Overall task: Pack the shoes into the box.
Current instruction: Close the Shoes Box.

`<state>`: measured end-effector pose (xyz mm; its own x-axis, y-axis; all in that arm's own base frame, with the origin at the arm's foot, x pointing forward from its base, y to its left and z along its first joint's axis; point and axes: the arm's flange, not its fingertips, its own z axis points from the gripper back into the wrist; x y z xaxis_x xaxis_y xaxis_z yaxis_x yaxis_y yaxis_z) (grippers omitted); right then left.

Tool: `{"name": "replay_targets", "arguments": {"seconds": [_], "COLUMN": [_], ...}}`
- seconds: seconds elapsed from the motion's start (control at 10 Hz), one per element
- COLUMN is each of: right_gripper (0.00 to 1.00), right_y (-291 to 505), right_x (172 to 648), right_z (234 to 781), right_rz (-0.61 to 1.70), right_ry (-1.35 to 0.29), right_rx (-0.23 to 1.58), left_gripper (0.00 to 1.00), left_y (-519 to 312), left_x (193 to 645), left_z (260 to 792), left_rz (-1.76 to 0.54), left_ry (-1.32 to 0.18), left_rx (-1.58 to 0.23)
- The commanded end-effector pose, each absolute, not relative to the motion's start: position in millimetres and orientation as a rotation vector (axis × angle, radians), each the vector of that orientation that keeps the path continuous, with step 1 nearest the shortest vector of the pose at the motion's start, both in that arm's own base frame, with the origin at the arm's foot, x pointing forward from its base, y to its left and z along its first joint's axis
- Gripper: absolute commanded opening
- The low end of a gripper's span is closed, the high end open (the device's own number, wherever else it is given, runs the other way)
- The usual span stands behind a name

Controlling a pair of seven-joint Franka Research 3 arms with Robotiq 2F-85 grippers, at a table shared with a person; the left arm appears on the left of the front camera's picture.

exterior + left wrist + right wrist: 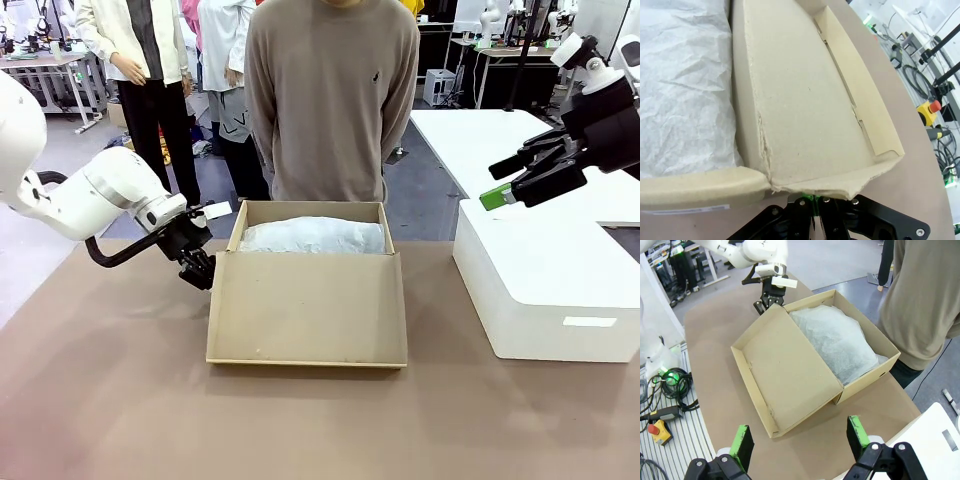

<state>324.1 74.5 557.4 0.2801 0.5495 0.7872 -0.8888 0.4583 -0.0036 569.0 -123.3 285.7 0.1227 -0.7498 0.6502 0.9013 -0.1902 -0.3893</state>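
Observation:
The tan cardboard box (384, 229) stands mid-table, its hinged lid (305, 305) folded open toward me. Crumpled white tissue paper (315, 235) fills the inside, and the black shoes are hidden or out of view. My left gripper (198, 270) is at the lid's left corner, shut on the lid's side edge (815, 190); the right wrist view shows the left gripper (765, 304) at that corner too. My right gripper (510, 180) hangs open and holds nothing, high above the white block; its green pads (742, 440) look down on the box lid (785, 375).
A large white rectangular block (545, 290) sits on the table to the right of the box. A person in a brown-grey sweater (330, 100) stands right behind the box at the far edge. Bare brown tabletop (300, 420) lies in front.

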Motion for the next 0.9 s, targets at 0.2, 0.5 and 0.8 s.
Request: {"name": "replay_targets", "arguments": {"seconds": [0.2, 0.5, 0.8], "right_gripper": [1.0, 1.0, 1.0], "right_y": [74.1, 74.1, 74.1], "right_x": [327.9, 327.9, 327.9], "right_z": [556.6, 556.6, 556.6], "right_rz": [1.039, 1.039, 1.039], "right_ry": [-0.833, -0.833, -0.833], "right_rx": [0.514, 0.514, 0.514], "left_gripper": [0.0, 0.0, 0.0], "left_y": [-126.3, -130.4, -130.5], "left_x": [564.7, 563.0, 560.7], "left_z": [280.6, 278.9, 278.7], "left_rz": [-1.523, -1.535, -1.539], "left_ry": [-0.222, -0.219, -0.23], "left_rx": [-1.029, -1.103, -1.163]}}
